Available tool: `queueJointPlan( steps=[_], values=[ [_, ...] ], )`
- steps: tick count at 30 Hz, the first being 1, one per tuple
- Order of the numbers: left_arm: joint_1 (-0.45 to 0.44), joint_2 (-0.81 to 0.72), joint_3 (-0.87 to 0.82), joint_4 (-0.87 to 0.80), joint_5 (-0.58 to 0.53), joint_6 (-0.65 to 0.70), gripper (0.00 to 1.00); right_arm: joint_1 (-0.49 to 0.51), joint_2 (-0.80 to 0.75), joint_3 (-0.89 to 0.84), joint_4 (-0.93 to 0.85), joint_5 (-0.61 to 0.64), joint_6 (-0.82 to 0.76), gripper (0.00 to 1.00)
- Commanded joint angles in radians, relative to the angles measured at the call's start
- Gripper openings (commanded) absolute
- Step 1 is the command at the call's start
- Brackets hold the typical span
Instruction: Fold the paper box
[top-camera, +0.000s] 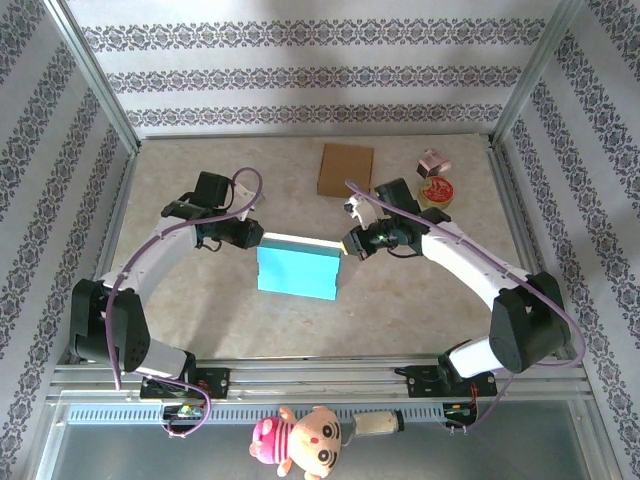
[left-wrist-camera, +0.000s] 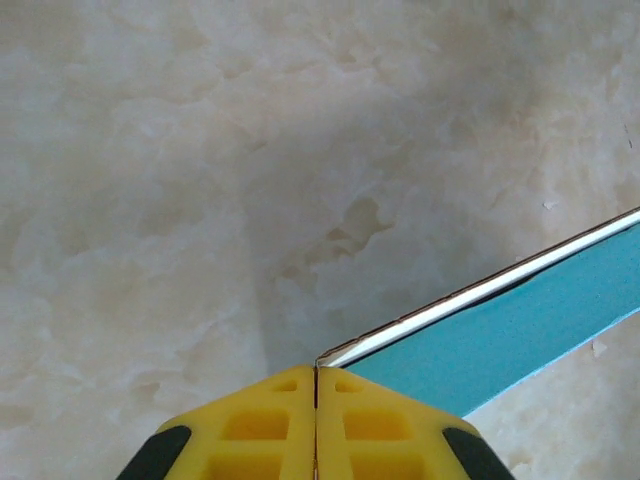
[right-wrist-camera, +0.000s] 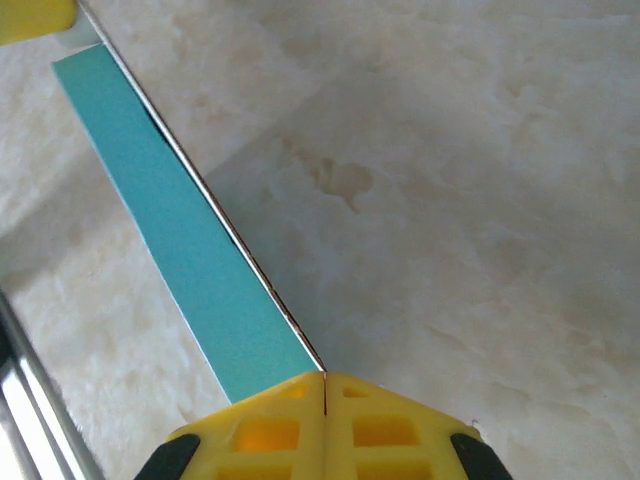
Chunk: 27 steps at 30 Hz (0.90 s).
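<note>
The paper box (top-camera: 297, 272) is bright blue-green with a thin white top edge. It has depth and is mostly folded into shape. It sits near the middle of the top view, a little low. Its top edge is raised, and its blue face slopes down toward the bottom of the frame.

Laboratory test cell: aluminium frame (top-camera: 300, 375), wallpaper-printed screens (top-camera: 300, 60), marble-look tabletop (left-wrist-camera: 200, 150) beneath the left fingers (left-wrist-camera: 385, 425).
</note>
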Motion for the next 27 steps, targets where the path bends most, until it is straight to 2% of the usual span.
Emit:
queueJointPlan(
  steps=[1, 6, 13, 21, 27],
  values=[
    [-0.006, -0.096, -0.041, 0.132, -0.053, -0.162, 0.03, 0.041, -0.050, -0.012, 0.110, 0.095, 0.125, 0.00],
    [-0.017, -0.192, -0.085, 0.202, -0.098, -0.239, 0.00, 0.083, -0.083, 0.018, 0.130, 0.191, 0.140, 0.00],
    [-0.045, -0.223, -0.171, 0.327, -0.131, -0.339, 0.00, 0.131, -0.074, 0.043, 0.164, 0.302, 0.196, 0.00],
    [-0.092, -0.265, -0.300, 0.494, -0.227, -0.423, 0.00, 0.170, -0.036, 0.047, 0.186, 0.528, 0.418, 0.00],
    [-0.143, -0.280, -0.347, 0.547, -0.278, -0.465, 0.00, 0.224, -0.028, 0.036, 0.192, 0.643, 0.486, 0.00]
  ],
)
